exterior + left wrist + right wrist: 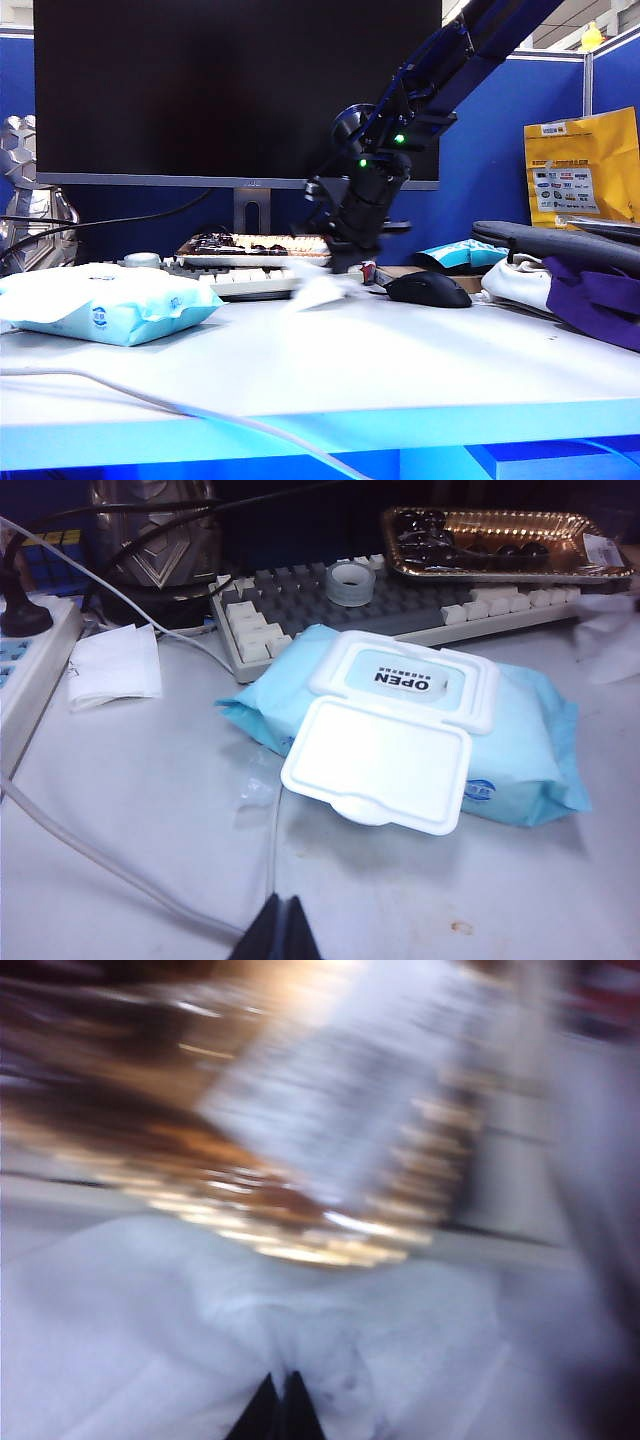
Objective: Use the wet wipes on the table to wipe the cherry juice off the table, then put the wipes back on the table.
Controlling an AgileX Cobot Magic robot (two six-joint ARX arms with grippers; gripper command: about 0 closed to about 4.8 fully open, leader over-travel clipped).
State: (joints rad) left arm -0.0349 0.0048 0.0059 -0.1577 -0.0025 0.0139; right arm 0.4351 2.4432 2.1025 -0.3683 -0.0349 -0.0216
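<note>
White desk top with a pale blue front edge (330,410), in a blue-walled cubicle.
Right gripper (280,1400), clenched on the thin white tissue sheet (150,1320), hangs beside the black mouse (428,289); left gripper (283,930), pinched together, is near the light-blue wipes pack (520,740).

Dark blue partition wall (500,160) behind worktop. Large black monitor (235,90) on grey stand (252,208) fills rear. Yellow printed bag (582,170) leans against partition at right. Bright ceiling light above partition.
</note>
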